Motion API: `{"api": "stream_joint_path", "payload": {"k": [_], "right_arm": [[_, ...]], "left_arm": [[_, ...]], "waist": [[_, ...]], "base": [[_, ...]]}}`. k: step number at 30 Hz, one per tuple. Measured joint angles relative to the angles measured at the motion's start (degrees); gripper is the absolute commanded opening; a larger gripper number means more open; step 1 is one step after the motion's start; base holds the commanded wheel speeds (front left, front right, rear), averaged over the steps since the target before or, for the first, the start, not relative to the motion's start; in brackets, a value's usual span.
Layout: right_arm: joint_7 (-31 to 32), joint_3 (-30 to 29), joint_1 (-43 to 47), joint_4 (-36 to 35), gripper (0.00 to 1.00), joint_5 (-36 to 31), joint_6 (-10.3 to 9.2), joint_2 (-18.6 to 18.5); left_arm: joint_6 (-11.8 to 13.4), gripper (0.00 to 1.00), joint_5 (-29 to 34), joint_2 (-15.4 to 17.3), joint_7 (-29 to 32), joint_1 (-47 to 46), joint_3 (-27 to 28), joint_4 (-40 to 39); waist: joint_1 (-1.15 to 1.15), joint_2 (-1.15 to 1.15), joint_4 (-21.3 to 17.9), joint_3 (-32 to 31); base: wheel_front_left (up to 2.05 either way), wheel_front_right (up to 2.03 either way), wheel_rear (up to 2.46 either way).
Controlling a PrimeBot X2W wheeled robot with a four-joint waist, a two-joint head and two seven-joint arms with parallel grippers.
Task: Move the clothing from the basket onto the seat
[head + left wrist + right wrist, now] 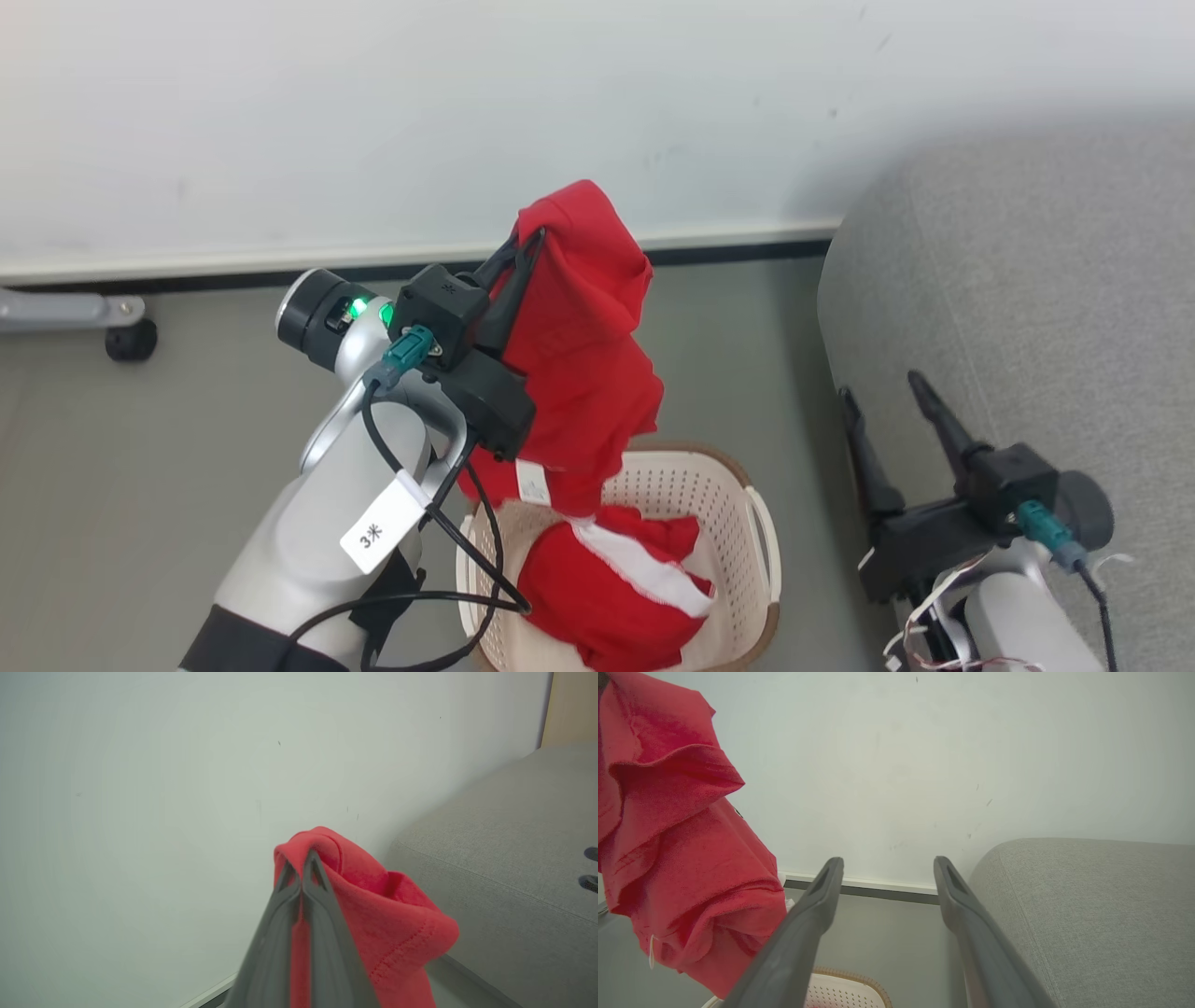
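Holding red garment (579, 327) above the basket (747, 504)
Left wrist view: left gripper (301, 858) jaws clamp its fold; head view: striped garment (607, 588) in basket, right gripper (882, 387) jaws apart, lower right.

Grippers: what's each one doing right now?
Left gripper: shut on a red garment, which hangs over the basket.
Right gripper: open, empty, beside the sofa.

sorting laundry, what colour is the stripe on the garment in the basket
White stripe on the red garment, clearest in head view.
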Motion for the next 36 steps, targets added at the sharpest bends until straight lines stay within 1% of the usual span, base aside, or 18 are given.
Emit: {"api": "stream_joint_path", "payload": {"k": [4, 11, 15, 18, 26, 36], "right_arm": [[0.0, 2.04, 0.77, 2.68, 1.0, -0.47, 1.02, 0.1], [0.0, 5.99, 2.13, 7.35, 1.0, -0.97, 2.53, 0.47], [0.01, 7.99, 4.53, 9.54, 1.0, -1.62, 2.96, 0.66], [0.01, 9.02, 4.53, 10.6, 1.0, -2.0, 3.0, 0.96], [0.01, 12.98, 3.58, 14.1, 1.0, -3.11, 3.46, 1.55], [0.01, 18.09, -2.03, 17.98, 1.0, -4.63, 3.94, 1.82]], "left_arm": [[-0.02, 0.0, -0.46, -0.11, 0.0, 0.71, -0.97, 0.58], [-0.02, 0.0, -3.11, -0.23, 0.0, 3.55, -4.46, 0.48], [-0.43, 0.0, -4.55, -0.27, 0.45, 4.77, -6.69, -1.68], [-0.43, 0.0, -6.04, -0.27, 1.02, 4.87, -7.53, -3.39], [-0.43, 0.0, -7.16, -0.24, 2.77, 5.57, -9.21, -7.32], [-0.43, 0.0, -9.55, -0.04, 5.17, 5.77, -11.35, -12.55]], "waist": [[0.0, 0.0, -0.08, -3.03], [0.0, 0.0, -0.17, -8.3], [0.0, 0.0, 0.06, -11.6], [0.0, 0.0, 0.41, -13.03], [0.0, 0.0, 1.43, -14.57], [0.01, 0.0, 2.48, -14.71]], "base": [[0.0, 0.0, 0.0], [0.0, 0.0, 0.0], [0.0, 0.0, 0.0], [0.0, 0.0, 0.0], [0.0, 0.0, 0.0], [0.0, 0.0, 0.0]]}}
